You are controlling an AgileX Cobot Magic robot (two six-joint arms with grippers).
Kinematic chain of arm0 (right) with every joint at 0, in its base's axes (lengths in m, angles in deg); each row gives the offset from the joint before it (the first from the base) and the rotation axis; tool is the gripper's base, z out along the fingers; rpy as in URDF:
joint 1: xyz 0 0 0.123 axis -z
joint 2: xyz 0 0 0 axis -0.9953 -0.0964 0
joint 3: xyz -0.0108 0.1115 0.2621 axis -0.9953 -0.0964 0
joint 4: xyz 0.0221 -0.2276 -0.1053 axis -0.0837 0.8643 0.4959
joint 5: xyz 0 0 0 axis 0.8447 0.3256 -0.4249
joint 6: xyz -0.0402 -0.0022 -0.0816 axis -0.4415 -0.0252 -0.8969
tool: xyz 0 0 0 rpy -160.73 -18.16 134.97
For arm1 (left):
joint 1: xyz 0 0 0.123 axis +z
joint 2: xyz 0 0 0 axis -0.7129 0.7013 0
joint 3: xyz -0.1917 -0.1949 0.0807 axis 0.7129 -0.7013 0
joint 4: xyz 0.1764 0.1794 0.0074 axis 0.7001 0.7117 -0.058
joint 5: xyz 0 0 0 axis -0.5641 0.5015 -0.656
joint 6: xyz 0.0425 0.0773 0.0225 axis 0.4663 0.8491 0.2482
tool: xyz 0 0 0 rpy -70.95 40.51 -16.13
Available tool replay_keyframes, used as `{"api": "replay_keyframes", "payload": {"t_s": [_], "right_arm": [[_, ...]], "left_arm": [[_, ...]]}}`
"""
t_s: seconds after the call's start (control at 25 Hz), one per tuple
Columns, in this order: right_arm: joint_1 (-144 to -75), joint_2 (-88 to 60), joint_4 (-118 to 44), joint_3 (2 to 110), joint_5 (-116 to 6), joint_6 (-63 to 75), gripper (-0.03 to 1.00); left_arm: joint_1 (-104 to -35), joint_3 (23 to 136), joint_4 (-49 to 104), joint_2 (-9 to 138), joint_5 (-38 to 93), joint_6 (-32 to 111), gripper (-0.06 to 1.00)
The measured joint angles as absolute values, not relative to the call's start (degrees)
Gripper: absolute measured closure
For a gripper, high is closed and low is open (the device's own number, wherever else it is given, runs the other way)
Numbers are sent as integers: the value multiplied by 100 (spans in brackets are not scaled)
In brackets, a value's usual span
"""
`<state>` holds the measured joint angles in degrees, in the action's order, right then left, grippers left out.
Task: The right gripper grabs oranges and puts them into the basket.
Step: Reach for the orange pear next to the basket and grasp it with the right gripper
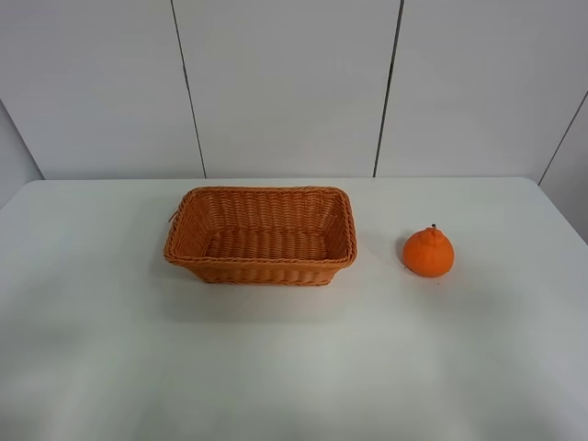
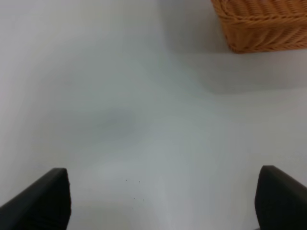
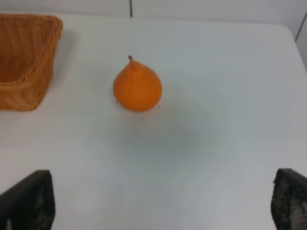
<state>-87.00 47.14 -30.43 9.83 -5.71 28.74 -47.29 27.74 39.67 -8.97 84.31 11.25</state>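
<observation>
A bright orange (image 1: 428, 253) with a knobby neck and dark stem sits upright on the white table, to the right of the basket (image 1: 188, 259). The wicker basket stands near the table's middle and looks empty. Neither arm shows in the exterior high view. In the right wrist view the orange (image 3: 137, 87) lies well ahead of my right gripper (image 3: 163, 203), whose black fingertips (image 3: 29, 199) stand wide apart and empty; the basket's corner (image 3: 29, 72) shows beside it. In the left wrist view my left gripper (image 2: 163, 201) is open and empty over bare table, with the basket's corner (image 2: 261, 28) far ahead.
The white table (image 1: 294, 367) ends at a grey panelled wall (image 1: 285, 83) behind the basket. The table's right edge lies well to the right of the orange.
</observation>
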Motion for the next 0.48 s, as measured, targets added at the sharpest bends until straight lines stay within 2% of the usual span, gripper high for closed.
{"api": "replay_keyframes", "payload": {"t_s": [0.48], "right_arm": [[-8700, -199, -3032, 3221, -586, 2809, 28]], "left_arm": [[-4729, 2774, 3967, -897, 8431, 1125, 6]]}}
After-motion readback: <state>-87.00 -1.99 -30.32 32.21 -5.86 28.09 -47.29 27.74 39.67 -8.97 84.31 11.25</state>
